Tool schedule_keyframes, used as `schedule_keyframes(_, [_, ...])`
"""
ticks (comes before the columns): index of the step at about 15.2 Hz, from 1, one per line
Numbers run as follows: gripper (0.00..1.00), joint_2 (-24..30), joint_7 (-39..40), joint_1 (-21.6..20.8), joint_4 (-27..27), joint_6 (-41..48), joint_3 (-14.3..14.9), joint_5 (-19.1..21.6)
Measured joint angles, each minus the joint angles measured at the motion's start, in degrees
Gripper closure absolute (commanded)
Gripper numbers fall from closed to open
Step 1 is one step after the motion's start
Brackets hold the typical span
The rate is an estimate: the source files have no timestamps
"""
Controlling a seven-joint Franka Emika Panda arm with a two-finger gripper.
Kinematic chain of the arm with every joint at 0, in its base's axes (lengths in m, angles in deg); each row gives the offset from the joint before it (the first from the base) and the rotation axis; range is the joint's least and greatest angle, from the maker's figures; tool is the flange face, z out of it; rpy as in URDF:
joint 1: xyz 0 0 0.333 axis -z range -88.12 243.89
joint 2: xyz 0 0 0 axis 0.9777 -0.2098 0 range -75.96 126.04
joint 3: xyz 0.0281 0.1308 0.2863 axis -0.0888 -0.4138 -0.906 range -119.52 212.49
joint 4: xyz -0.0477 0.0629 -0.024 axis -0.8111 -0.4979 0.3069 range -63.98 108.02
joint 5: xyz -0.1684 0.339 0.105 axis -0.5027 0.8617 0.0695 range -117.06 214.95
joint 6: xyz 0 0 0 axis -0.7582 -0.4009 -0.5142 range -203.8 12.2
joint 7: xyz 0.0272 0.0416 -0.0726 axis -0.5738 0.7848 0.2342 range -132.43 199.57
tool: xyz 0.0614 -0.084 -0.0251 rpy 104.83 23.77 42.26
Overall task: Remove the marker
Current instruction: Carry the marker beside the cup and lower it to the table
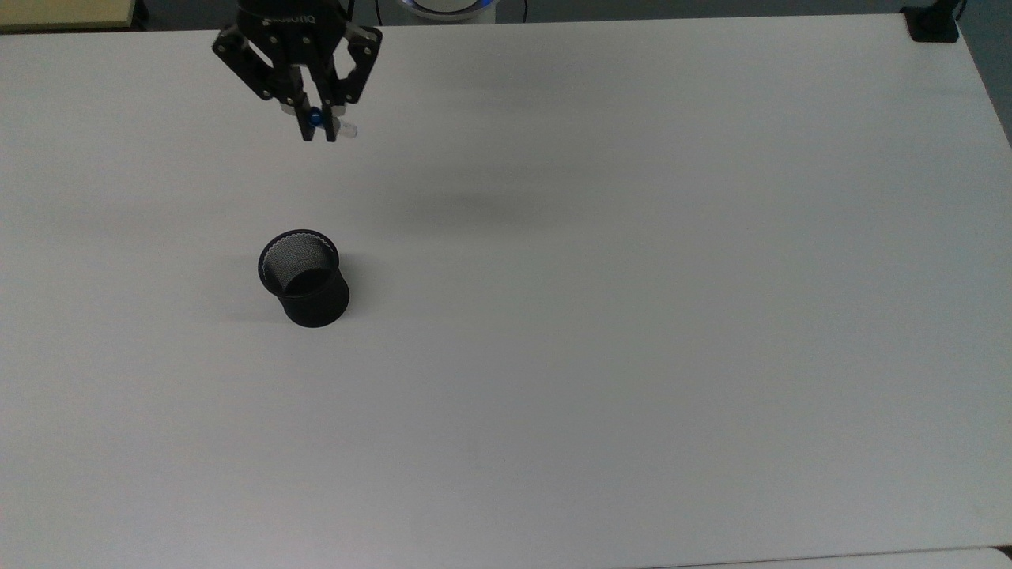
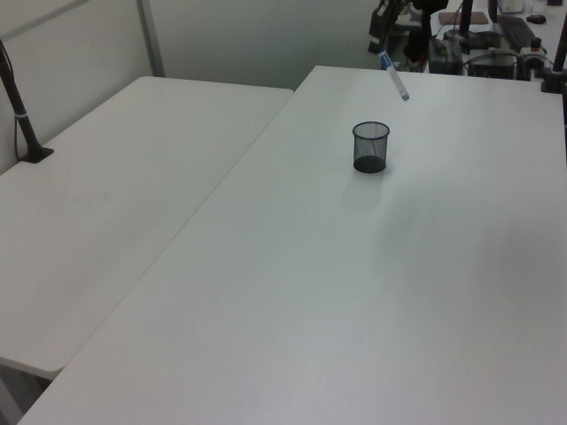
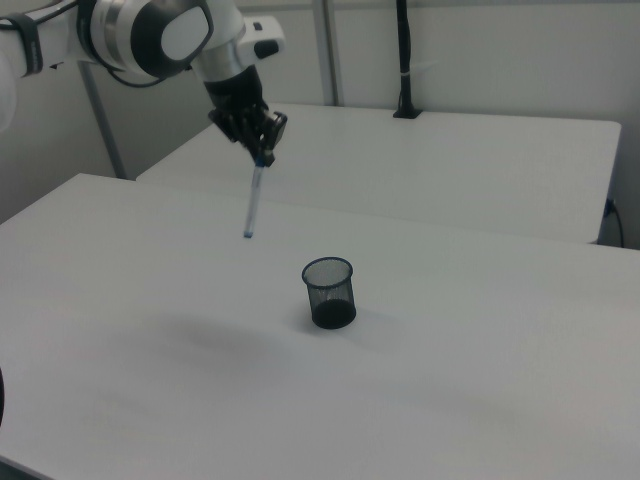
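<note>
My gripper is shut on the blue-capped top of the white marker. The marker hangs tilted in the air, well above the white table and clear of the black mesh cup. In the top view the gripper is above the cup and slightly to the right of it. The cup stands upright with nothing showing inside.
A second white table adjoins on the left view's left, with a black clamp post on it. A black mount sits at the top view's upper right corner. Cluttered equipment stands beyond the table's far end.
</note>
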Motion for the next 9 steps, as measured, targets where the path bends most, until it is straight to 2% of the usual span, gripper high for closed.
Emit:
schedule_keyframes(5, [0.92,-2.96,-0.17,-4.7,0.94,6.15,-0.2,0.09])
schedule_keyframes(9, [0.91,-7.28,-1.59,-8.24,1.12,6.49,-0.27,0.09])
